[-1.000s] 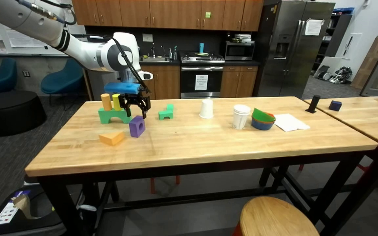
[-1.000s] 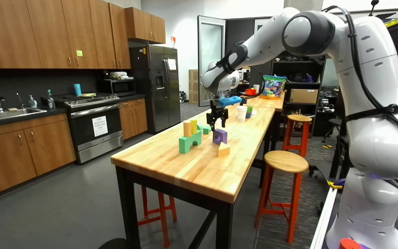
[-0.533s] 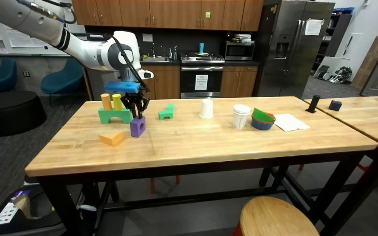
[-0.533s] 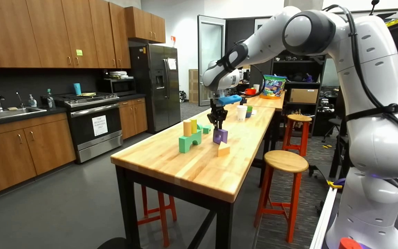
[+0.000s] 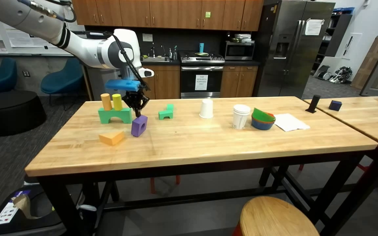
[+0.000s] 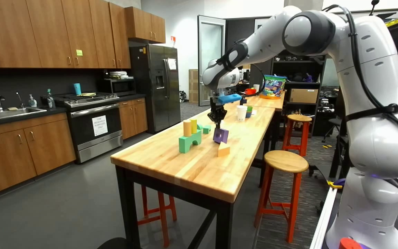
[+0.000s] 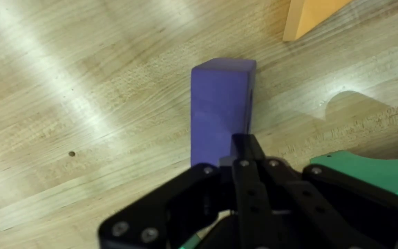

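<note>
A purple block [image 5: 137, 127] leans on the worktop [image 5: 189, 144], its upper edge against my fingers [image 7: 243, 143], which are pressed together with nothing visible between them. I judge the work on it partway: the block is off level, neither laid over nor, it seems, lifted. Nearby, an orange cylinder [image 5: 106, 102] and a yellow cylinder [image 5: 117, 102] already stand upright on a green arch [image 5: 115, 113]; an orange wedge [image 5: 111, 138] lies apart, untouched.

Lab kitchen, stove [image 5: 188, 80], apparent research sign [image 5: 201, 82]
</note>
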Tool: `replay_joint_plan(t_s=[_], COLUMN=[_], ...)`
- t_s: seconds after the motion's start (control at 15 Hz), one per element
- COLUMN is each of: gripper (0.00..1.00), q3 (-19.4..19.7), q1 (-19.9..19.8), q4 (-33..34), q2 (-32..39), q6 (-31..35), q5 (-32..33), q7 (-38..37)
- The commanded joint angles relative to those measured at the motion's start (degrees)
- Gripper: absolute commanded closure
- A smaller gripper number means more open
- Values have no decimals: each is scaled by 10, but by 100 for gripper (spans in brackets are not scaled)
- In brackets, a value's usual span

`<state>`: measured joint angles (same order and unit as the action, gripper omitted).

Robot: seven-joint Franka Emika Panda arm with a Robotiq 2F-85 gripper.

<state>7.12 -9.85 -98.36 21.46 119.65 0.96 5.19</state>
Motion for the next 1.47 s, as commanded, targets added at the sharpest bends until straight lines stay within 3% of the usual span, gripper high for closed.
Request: replay_joint_plan(t_s=[0.0,0.33,0.4,0.53,0.67,0.73,0.93,1.4], gripper=[100,97,73,71,61,81,61,61], q3=[-1,-5,-5,-6,-7,-8,-8,-8], q1=[-2,4,7,14,18,12,16,16], q4=[3,-26,-31,-44,-52,-21,-28,-28], q2=[-1,-10,-13,-19,-26,-6,-9,-9], q6=[-9,24,26,37,38,23,28,28], q5=[-6,-4,0,8,11,2,2,2], q7=[-5,-8,-8,-9,-12,-2,-2,-2])
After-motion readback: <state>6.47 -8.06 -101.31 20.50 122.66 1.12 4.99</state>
